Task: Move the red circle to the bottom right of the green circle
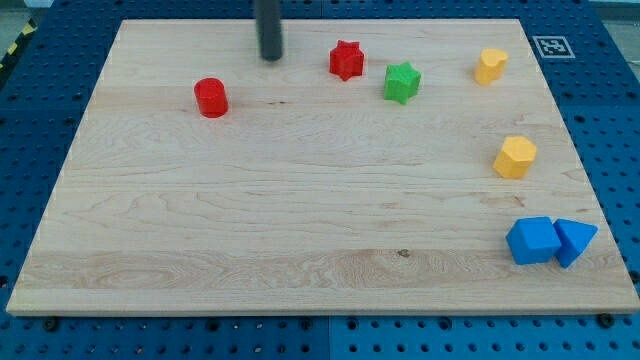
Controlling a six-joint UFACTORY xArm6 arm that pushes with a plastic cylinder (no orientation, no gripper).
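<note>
The task looks barely begun: the red circle sits far left on the board, no green circle shows, only a green star, and the tip, a bare rod holding nothing, hovers just right of the circle.

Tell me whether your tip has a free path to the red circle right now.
Probably yes. My tip sits up and to the view's right of the red circle, with only bare board between them.

Pale wooden board — red, green, yellow, blue blocks scattered on it.
</note>
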